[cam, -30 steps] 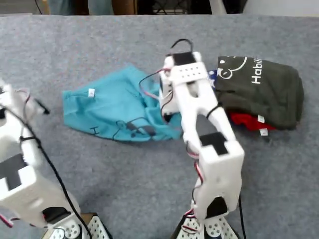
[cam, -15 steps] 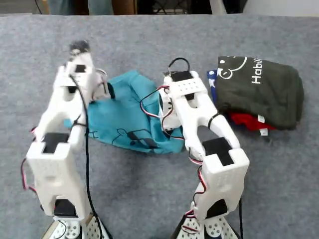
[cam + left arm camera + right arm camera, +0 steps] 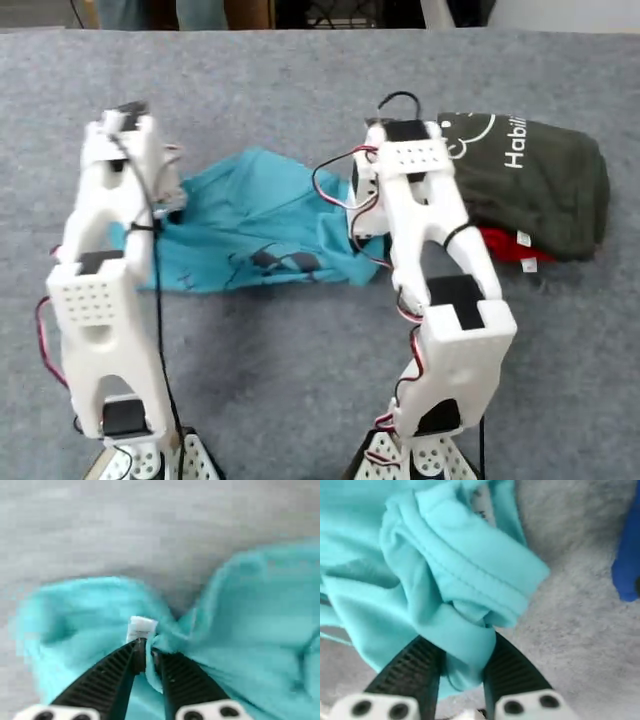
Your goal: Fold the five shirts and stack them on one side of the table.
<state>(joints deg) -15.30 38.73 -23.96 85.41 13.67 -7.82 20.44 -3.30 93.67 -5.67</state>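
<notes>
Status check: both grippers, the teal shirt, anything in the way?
Left gripper shut on teal shirt by its white tag. Right gripper shut on the shirt's bunched opposite end. Folded stack lies close beside right gripper.

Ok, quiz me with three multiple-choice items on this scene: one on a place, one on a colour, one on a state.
1. The dark green shirt lies:
A. in a basket
B. on the red shirt
C. on the floor

2. The shirt both grippers hold is:
A. white
B. yellow
C. teal

3. The left gripper is:
A. shut on the teal shirt
B. wide open
C. shut on nothing

Answers:
1 B: red cloth pokes out beneath its edge.
2 C: the right gripper too pinches teal cloth.
3 A: it pinches a teal fold by a white tag.
</notes>
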